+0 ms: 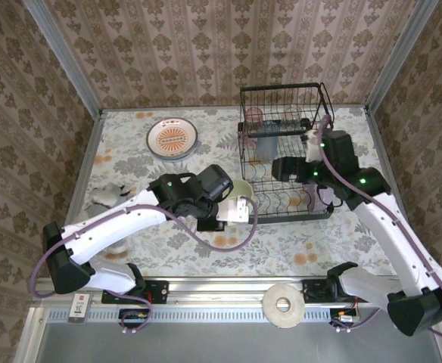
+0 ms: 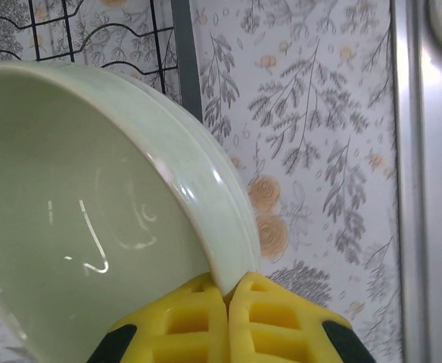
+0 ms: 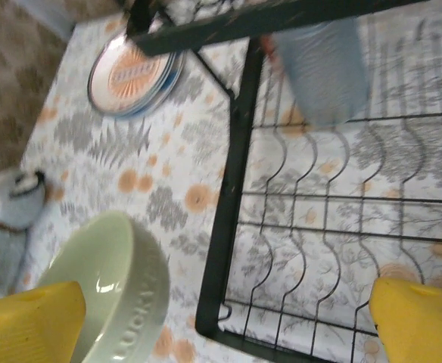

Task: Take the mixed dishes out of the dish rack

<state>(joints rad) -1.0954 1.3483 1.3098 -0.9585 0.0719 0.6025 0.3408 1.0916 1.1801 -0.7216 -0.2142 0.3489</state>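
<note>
Two arms are at work in the top view. My left tool (image 2: pixel 225 293) is clamped on the rim of the cream-green ceramic bowl (image 2: pixel 77 189). In the left wrist view its yellow pads (image 2: pixel 187 318) pinch the rim from both sides, nearly meeting. From above, the left tool (image 1: pixel 232 210) holds the bowl (image 1: pixel 241 189) just outside the near-left corner of the black wire dish rack (image 1: pixel 281 88). I cannot tell whether the bowl touches the floral-patterned surface (image 1: pixel 297 242) beneath it.

My right tool (image 1: pixel 283 168) hangs over the rack's lower tier with its jaws wide apart and nothing between them. In the right wrist view the right tool (image 3: pixel 225 318) has one yellow finger at each lower corner. The rack's dark corner frame (image 3: pixel 232 189) and wavy slotted wires lie between the fingers, and the bowl (image 3: pixel 107 280) is just beside the frame on the left.

A translucent greyish tumbler (image 3: pixel 319 68) sits in the rack, at its left side (image 1: pixel 265 144). The round plate with an orange centre pattern (image 1: pixel 172 138) lies flat on the surface well left of the rack, also seen from the right wrist (image 3: pixel 134 72). A grey and white lump (image 1: pixel 107 195) sits near the surface's left edge; I cannot tell what it is.
</note>
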